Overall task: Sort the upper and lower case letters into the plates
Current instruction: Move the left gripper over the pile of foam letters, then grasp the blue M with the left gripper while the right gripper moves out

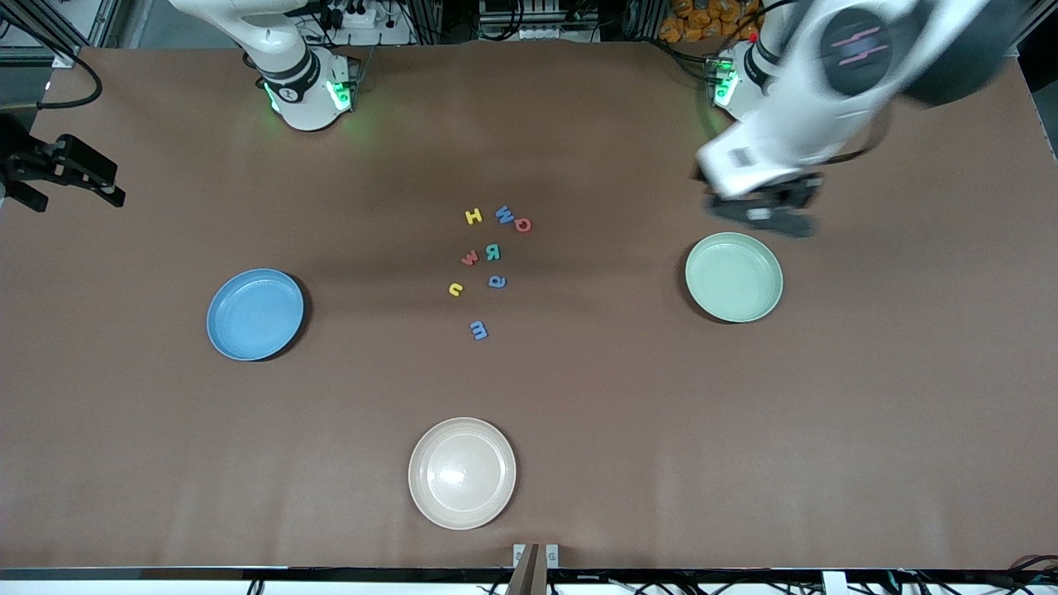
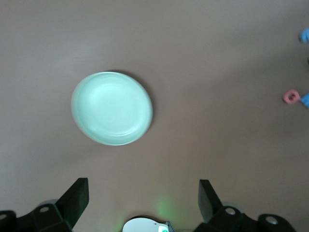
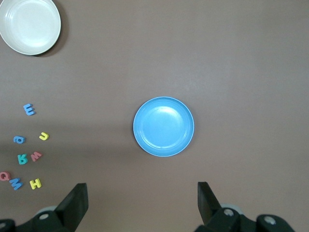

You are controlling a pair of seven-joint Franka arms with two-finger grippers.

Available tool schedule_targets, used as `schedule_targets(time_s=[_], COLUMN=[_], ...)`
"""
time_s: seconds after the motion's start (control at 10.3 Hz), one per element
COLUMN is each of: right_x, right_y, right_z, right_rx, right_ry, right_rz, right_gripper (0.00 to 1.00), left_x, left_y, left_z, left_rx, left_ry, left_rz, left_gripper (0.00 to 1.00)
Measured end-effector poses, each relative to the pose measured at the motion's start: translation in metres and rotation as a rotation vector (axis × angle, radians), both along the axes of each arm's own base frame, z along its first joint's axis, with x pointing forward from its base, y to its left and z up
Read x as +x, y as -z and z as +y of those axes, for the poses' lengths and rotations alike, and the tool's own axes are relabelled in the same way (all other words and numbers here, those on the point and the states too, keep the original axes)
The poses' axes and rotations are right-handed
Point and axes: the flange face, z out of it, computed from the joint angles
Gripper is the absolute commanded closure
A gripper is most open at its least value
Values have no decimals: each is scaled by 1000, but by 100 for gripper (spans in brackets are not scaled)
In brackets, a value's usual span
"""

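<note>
Letters (image 1: 488, 256) lie clustered mid-table between the blue plate (image 1: 254, 314) and green plate (image 1: 733, 276), touching neither. Left gripper (image 1: 773, 211) hangs spread wide over the table beside the green plate. Right gripper (image 3: 142, 205), also wide, holds nothing above the blue plate.

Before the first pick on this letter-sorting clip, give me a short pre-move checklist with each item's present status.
1. left gripper open and holding nothing, up over the table beside the mint green plate: ok.
2. right gripper open and holding nothing, over the table near the blue plate: ok.
3. Both target plates hold nothing yet: ok.
4. All eight letters lie on the table between the two plates, none sorted yet: ok.
5. Letters spaced for a clean pick: not ok for the blue W and red Q, which sit right against each other; the rest lie apart.
6. beige plate sits nearer the front camera than the letters, out of the way: ok.
</note>
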Motion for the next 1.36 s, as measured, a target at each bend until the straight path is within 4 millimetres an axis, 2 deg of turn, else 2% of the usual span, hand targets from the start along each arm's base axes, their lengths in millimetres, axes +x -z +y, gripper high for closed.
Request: schedule_targets(time_s=[0.19, 0.39, 0.48, 0.58, 0.77, 0.97, 1.16, 1.36], right_x=[0, 1, 1, 1, 5, 15, 25, 29], right_y=[1, 3, 3, 4, 13, 33, 47, 53], right_z=[0, 0, 0, 1, 8, 33, 43, 44], right_rx=[0, 0, 0, 0, 0, -2, -4, -5], right_ry=[0, 0, 0, -1, 1, 17, 38, 52], right_rz=[4, 6, 7, 10, 19, 38, 42, 49], right_gripper=[0, 0, 0, 0, 0, 0, 0, 0], left_x=[-12, -25, -42, -65, -76, -86, -109, -146], left_y=[55, 95, 119, 153, 183, 210, 237, 248], left_z=[-62, -110, -142, -182, -210, -236, -263, -296], left_rx=[10, 4, 16, 31, 17, -38, -76, -128], left_ry=[81, 12, -53, -142, -203, -191, -156, 19], left_rz=[37, 59, 42, 15, -1, -21, -30, -88], left_gripper=[0, 0, 0, 0, 0, 0, 0, 0])
